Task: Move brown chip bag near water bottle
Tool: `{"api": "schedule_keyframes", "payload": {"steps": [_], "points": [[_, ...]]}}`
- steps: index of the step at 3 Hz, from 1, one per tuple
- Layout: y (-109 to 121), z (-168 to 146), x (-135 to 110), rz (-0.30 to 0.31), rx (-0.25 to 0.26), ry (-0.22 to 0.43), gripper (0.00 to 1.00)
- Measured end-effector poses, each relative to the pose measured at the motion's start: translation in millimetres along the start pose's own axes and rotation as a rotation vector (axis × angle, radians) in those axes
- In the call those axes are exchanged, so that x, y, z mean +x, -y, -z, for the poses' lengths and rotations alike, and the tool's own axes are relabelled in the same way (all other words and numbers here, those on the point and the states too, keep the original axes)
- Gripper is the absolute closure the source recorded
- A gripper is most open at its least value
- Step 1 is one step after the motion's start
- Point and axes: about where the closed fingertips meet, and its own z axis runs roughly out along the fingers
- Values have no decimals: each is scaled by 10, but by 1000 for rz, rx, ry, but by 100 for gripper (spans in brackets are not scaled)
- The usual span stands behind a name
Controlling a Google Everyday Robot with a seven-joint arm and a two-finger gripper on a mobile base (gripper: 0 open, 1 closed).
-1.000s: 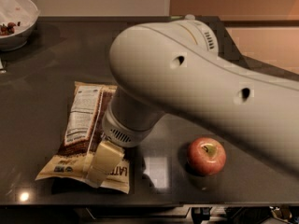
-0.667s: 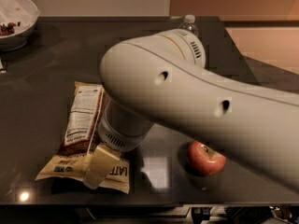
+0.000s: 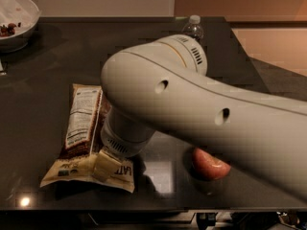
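The brown chip bag [image 3: 80,128] is lying flat on the dark surface [image 3: 53,66] at the front left. Its long axis is running from the near edge toward the far side, leaning slightly rightward at the far end. The cream-tan end with dark lettering is pointing at the near edge, and the white nutrition panel is facing up. The pincer [image 3: 107,161] is resting on that near cream end, just below the wrist of the big pale arm [image 3: 201,114] (the arm is covering most of it, so I cannot tell whether it is released or clenched). The water bottle [image 3: 194,27] is standing upright at the far edge, well apart from the bag, with only its white cap and shoulders showing. A red apple [image 3: 211,166] is sitting to the right, half hidden under the arm.
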Motion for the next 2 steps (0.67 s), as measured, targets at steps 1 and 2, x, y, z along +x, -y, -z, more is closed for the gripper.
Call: {"api": "schedule_keyframes", "payload": {"steps": [1,2], "points": [[182,96,40,13,3,5,64],[504,188,86,55,-10,23,88]]}}
